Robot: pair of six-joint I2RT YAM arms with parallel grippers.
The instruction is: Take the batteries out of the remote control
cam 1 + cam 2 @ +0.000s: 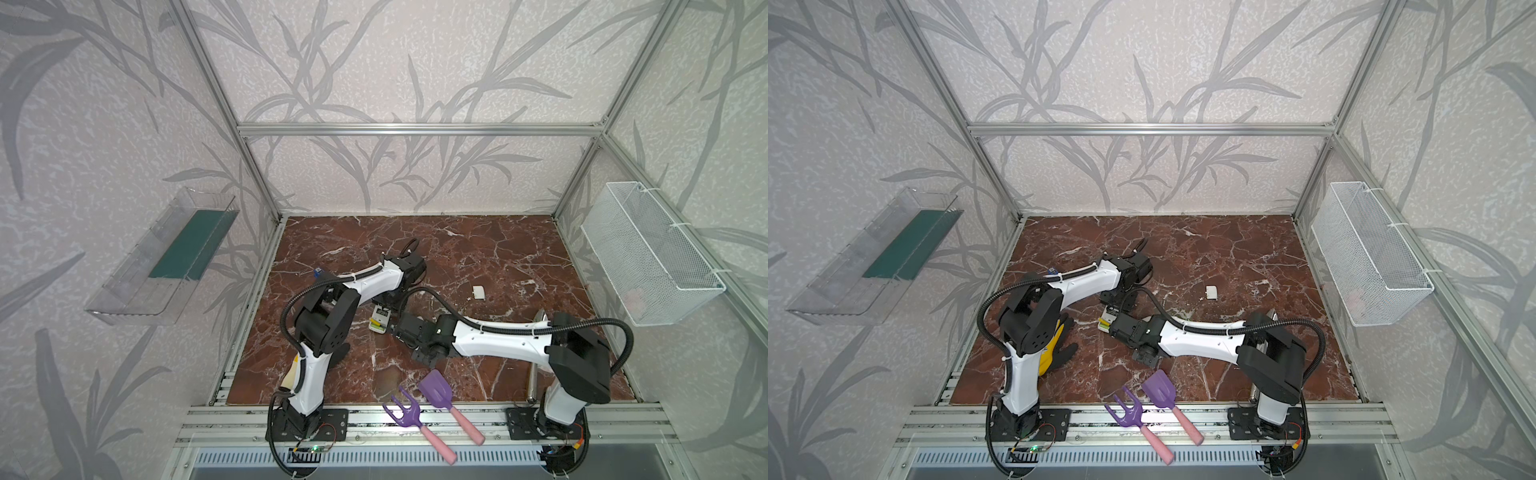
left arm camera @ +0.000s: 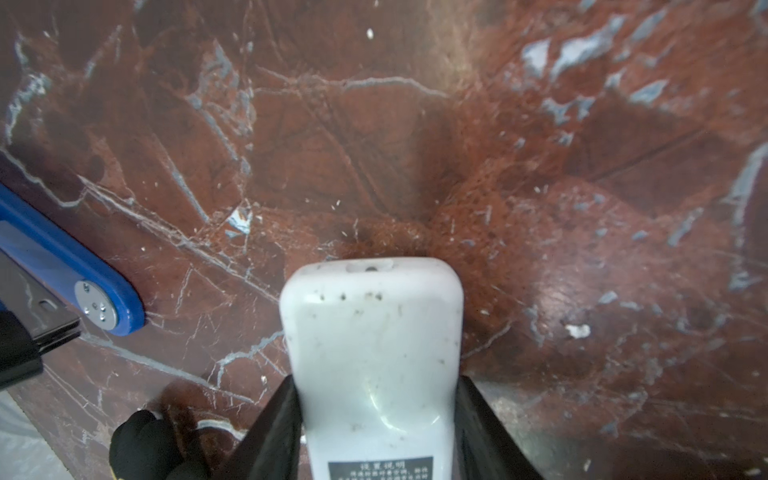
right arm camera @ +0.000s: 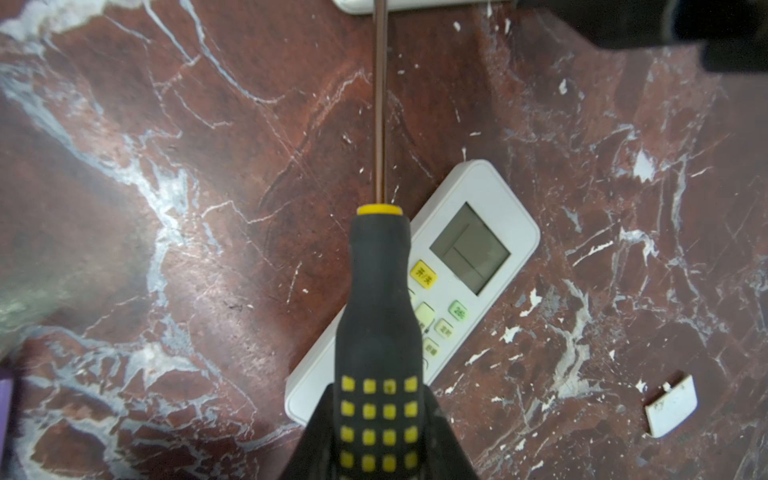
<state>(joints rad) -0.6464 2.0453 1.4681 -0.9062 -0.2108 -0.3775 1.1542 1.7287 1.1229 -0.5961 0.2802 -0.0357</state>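
— Starting at the end effectors: what has each got?
— The left end effector (image 2: 376,399) is clamped on the sides of the remote (image 2: 372,332), back upward, free end close over the tabletop (image 2: 582,124). The right end effector (image 3: 380,415) is closed on the screwdriver (image 3: 380,291) handle; the shaft runs off frame toward a white edge that I take for that remote
— And the batteries?
— None show in either wrist view, and the top views are too small to tell. A loose cover (image 3: 671,405) lies apart on the tabletop, so I judge the bay open and the prying step in hand. A second remote (image 3: 469,249) lies face up under the screwdriver
— Next move?
— Probably a gentle lever: tip under one battery's end, left grip firm, so the battery lifts rather than shoots off
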